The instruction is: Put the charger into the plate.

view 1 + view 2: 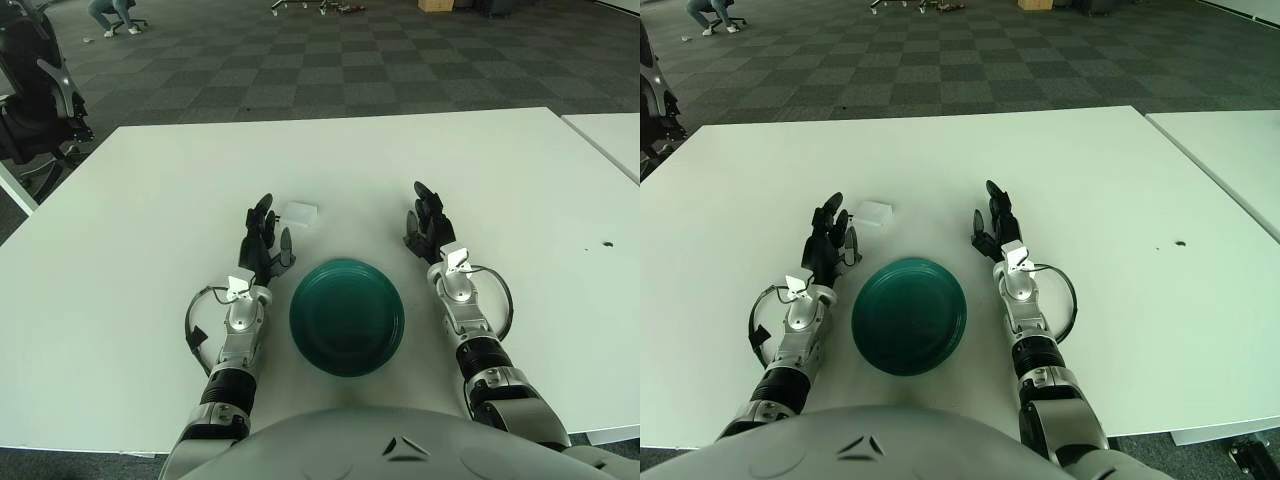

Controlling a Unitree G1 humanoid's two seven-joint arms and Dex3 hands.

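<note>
A small white square charger [299,214] lies on the white table, just beyond and to the right of my left hand [265,238]. That hand has its fingers spread and holds nothing; its fingertips are close to the charger without touching it. A dark green round plate [347,316] lies near the table's front edge, between my two forearms, with nothing in it. My right hand [428,225] shows to the right of the plate, fingers extended and holding nothing.
The white table [150,200] stretches wide on both sides. A second white table [610,135] stands at the far right across a narrow gap. A black chair [35,100] stands off the table's left corner. A small dark speck [606,243] marks the tabletop at right.
</note>
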